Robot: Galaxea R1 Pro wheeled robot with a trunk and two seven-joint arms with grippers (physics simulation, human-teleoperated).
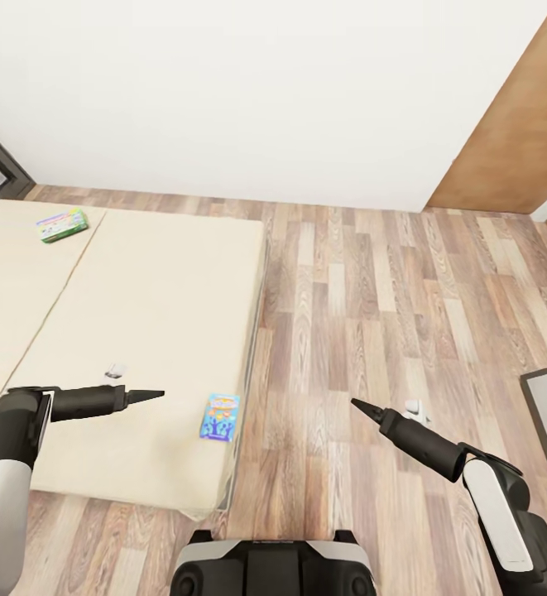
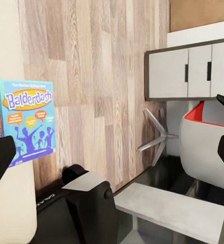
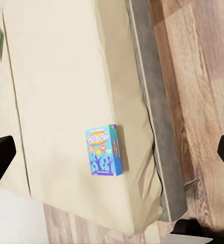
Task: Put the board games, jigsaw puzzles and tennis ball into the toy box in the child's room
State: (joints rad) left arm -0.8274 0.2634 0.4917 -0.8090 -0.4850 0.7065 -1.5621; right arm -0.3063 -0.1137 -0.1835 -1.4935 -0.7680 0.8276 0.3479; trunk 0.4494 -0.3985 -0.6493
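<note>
Bed [image 1: 141,273] holds two board games [image 1: 221,416], blue and green [image 1: 62,224]; both grippers, left [image 1: 159,395] and right [image 1: 357,405], look wide open

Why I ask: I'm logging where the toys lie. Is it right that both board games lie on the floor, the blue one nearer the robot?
Not quite: both lie on the bed, not the floor. The head view shows the blue board game near the mattress edge, nearer the robot, and the green board game farther back.
</note>
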